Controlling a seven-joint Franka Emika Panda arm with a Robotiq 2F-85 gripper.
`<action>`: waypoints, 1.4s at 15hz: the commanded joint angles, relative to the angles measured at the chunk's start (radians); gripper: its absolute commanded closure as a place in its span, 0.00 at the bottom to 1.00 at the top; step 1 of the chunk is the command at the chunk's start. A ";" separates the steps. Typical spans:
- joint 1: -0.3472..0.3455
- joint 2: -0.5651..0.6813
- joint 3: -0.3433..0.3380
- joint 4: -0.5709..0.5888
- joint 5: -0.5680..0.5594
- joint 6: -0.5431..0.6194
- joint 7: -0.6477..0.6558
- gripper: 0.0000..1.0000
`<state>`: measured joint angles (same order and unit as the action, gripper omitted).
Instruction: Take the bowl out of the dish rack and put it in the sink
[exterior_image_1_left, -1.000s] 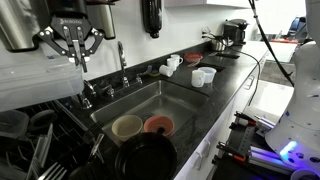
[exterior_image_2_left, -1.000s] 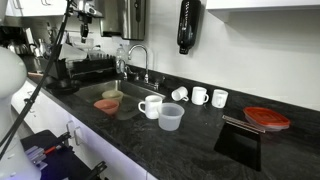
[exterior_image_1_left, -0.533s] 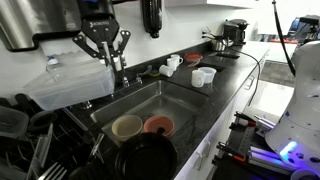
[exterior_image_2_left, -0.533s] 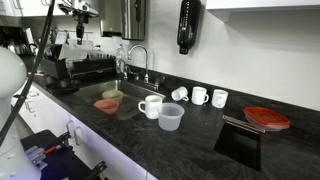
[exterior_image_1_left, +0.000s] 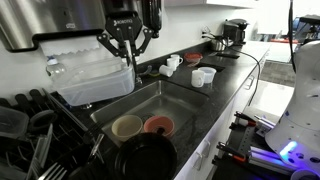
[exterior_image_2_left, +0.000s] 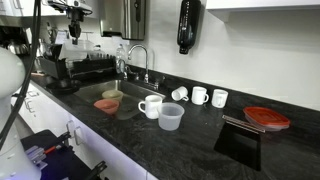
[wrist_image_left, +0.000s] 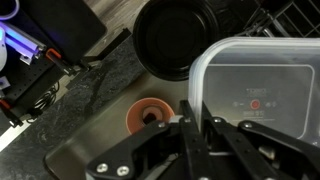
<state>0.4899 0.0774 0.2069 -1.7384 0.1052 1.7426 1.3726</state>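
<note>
My gripper (exterior_image_1_left: 128, 52) is shut on the rim of a clear rectangular plastic container (exterior_image_1_left: 85, 78) and holds it in the air, tilted, above the left end of the sink (exterior_image_1_left: 150, 100). In the wrist view the fingers (wrist_image_left: 197, 118) pinch the container's edge (wrist_image_left: 255, 90), with the sink floor below. The dish rack (exterior_image_1_left: 40, 140) stands at the lower left, full of dark utensils. The arm shows at the top left in an exterior view (exterior_image_2_left: 75, 12); the container is hard to make out there.
A beige bowl (exterior_image_1_left: 127, 126) and an orange bowl (exterior_image_1_left: 158, 125) lie in the sink, next to a black pan (exterior_image_1_left: 150, 158). The faucet (exterior_image_1_left: 121, 62) stands just behind the gripper. White mugs (exterior_image_2_left: 150, 106) and a clear cup (exterior_image_2_left: 171, 117) stand on the counter.
My gripper has carried the clear container away from the dish rack, towards the faucet and over the sink. Nothing else has moved.
</note>
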 joint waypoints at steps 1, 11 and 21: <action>-0.044 0.003 0.046 0.004 -0.004 -0.001 0.004 0.92; -0.085 -0.038 0.034 -0.066 0.018 0.049 0.098 0.98; -0.220 -0.261 0.019 -0.405 0.102 0.101 0.396 0.98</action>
<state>0.3099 -0.0907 0.2171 -2.0176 0.1537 1.7867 1.6899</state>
